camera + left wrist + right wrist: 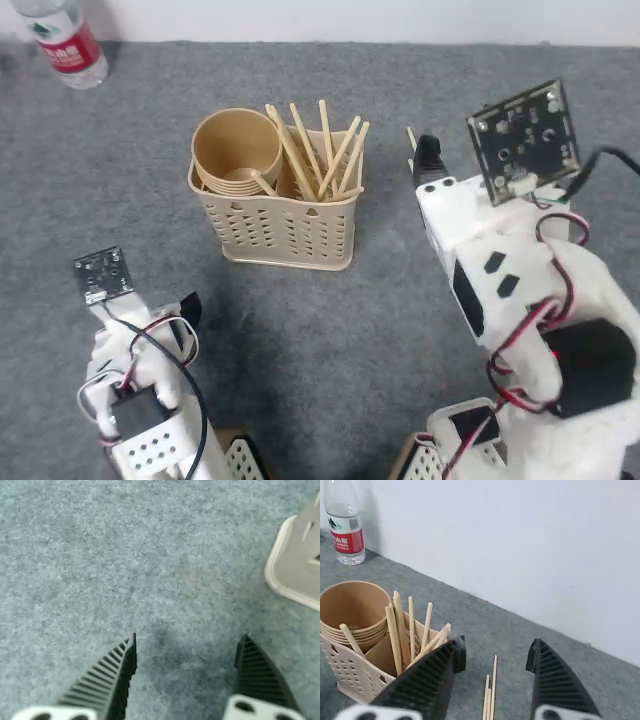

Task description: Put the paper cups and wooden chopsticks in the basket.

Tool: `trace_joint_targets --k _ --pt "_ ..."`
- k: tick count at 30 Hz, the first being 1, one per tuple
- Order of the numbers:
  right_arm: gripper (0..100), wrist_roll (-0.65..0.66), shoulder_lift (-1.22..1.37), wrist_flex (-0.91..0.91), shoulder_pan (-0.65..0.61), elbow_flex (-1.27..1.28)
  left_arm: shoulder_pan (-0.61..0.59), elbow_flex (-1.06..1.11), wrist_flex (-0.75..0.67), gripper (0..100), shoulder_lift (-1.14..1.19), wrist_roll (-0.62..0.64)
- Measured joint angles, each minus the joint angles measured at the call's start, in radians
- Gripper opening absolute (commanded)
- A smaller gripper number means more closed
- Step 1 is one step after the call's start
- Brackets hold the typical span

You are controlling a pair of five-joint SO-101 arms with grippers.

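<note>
A beige slotted basket (285,228) stands mid-table. Stacked paper cups (237,150) fill its left half and several wooden chopsticks (322,150) lean in its right half. My right gripper (495,652) hangs open above the carpet to the right of the basket (350,680), with loose chopsticks (490,695) lying on the carpet under the gap between its fingers. One of those chopsticks (411,138) peeks out beside the right gripper (424,152). My left gripper (189,642) is open low over bare carpet at the front left, holding nothing, with a corner of the basket (295,565) off to one side.
A plastic water bottle (65,42) with a red label stands at the far left corner by the white wall. Grey carpet covers the table. The left arm's base (140,420) and the right arm's body (520,300) occupy the front edge.
</note>
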Motion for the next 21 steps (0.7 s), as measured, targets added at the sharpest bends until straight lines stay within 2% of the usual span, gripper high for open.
trace_joint_targets --k 21 --pt "20.4 0.000 0.002 0.014 0.005 0.000 0.000 0.000 0.000 30 0.000 0.000"
